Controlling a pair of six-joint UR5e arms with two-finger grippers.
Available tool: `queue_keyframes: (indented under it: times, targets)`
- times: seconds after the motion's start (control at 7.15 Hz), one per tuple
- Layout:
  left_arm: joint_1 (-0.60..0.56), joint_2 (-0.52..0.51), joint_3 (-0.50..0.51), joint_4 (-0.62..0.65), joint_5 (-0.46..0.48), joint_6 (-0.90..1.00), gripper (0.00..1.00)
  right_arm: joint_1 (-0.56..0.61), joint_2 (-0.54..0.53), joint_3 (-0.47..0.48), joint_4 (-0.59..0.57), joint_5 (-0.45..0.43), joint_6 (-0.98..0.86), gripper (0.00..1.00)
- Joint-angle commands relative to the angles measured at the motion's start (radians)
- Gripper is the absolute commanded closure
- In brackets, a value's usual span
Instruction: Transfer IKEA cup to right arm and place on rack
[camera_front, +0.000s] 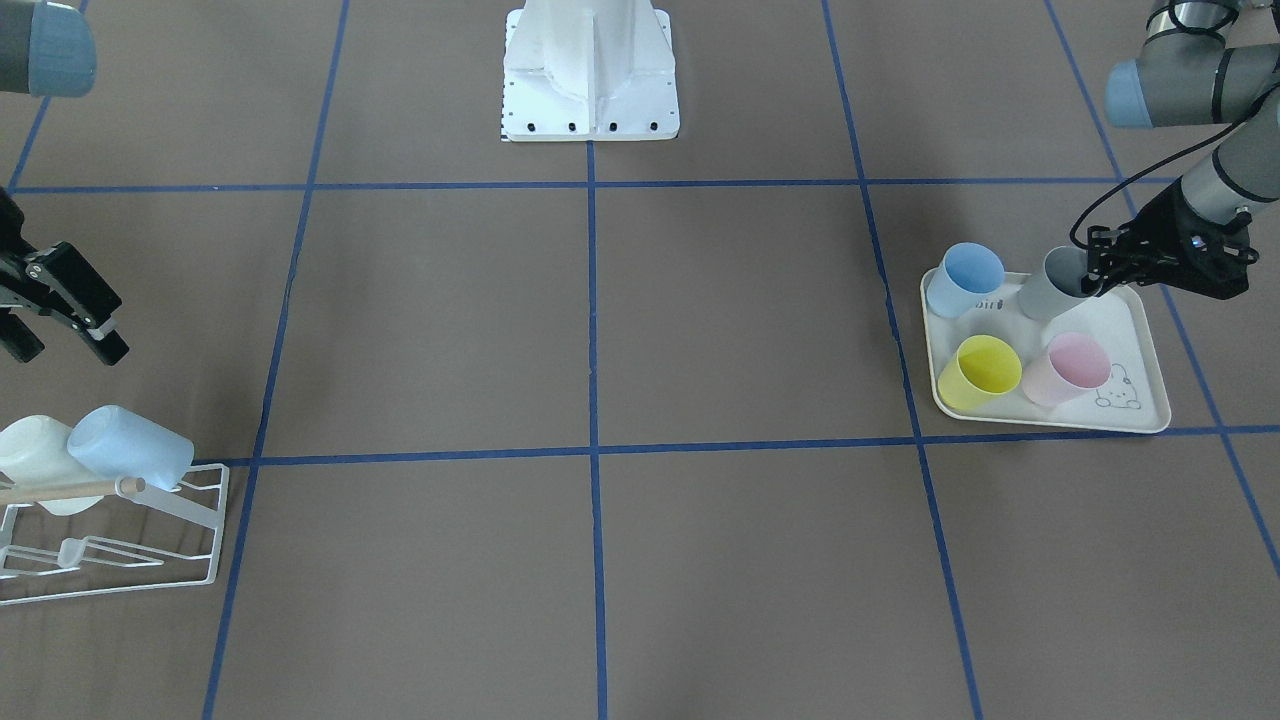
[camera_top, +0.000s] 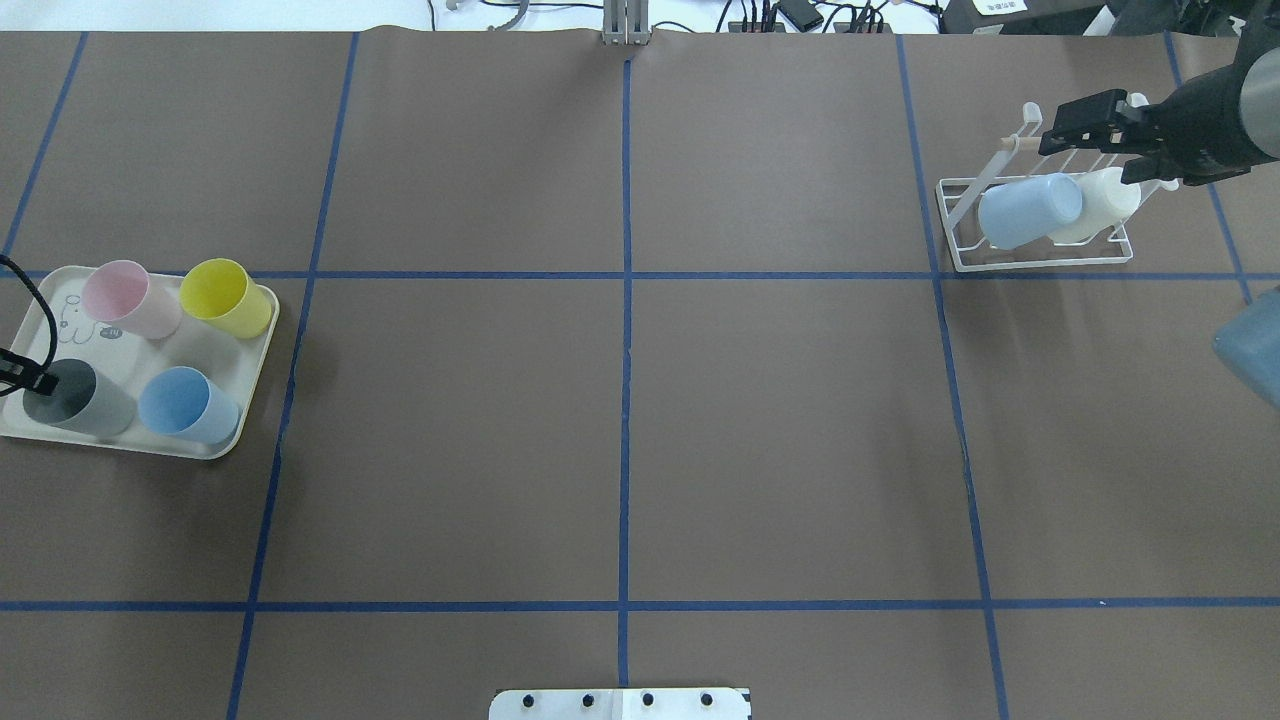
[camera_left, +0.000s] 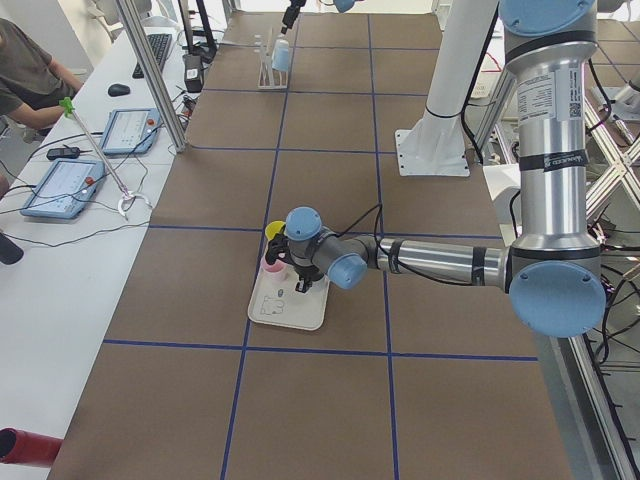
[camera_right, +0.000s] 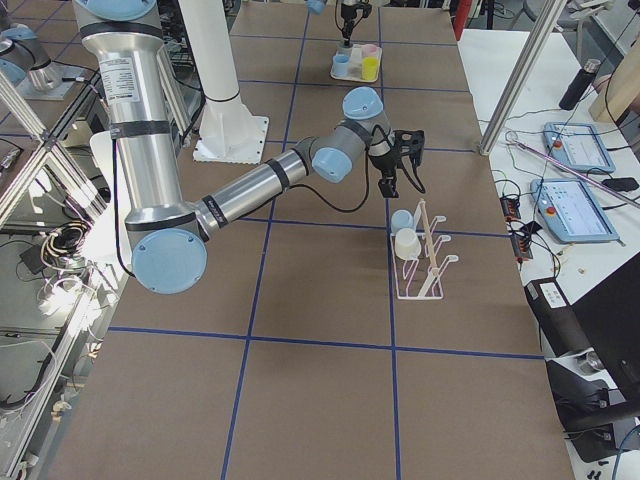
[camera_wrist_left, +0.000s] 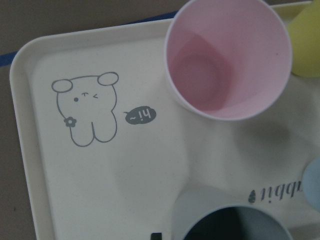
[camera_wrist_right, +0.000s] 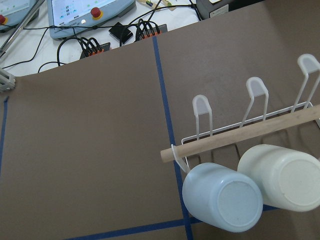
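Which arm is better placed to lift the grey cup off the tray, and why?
Left. The left gripper is already at the rim of the grey cup on the tray. The right gripper hangs open near the rack, across the table.

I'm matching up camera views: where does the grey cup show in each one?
Front-facing: grey cup, right side, tray's top-right corner.
Overhead: left edge.
Exterior left: cannot make it out.
Exterior right: too small to tell.
Left wrist: bottom edge.
Right wrist: not in it.
Shared landmark: the rabbit tray.
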Motion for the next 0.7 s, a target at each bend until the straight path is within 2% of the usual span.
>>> queue_keyframes:
  times: [0.0, 0.14, 0.28, 0.42, 0.56]
  targets:
    - [-0.031, 0.005, -0.017, 0.01, 0.003, 0.002, 1.0, 0.0, 0.005, -0.001, 0.0, 0.0, 0.0, 0.0]
    - [-0.136, 0.0, -0.04, 0.059, 0.002, 0.003, 1.0, 0.0, 0.005, 0.002, 0.0, -0.001, 0.0, 0.0]
    - [-0.163, -0.002, -0.087, 0.126, 0.002, 0.008, 1.0, 0.0, 0.005, 0.003, 0.0, -0.001, 0.0, 0.0]
    - [-0.163, -0.005, -0.173, 0.256, 0.009, 0.005, 1.0, 0.0, 0.008, 0.003, 0.0, 0.0, 0.0, 0.0]
    - [-0.16, -0.061, -0.233, 0.333, 0.005, 0.008, 1.0, 0.0, 0.009, 0.003, 0.0, -0.001, 0.001, 0.0]
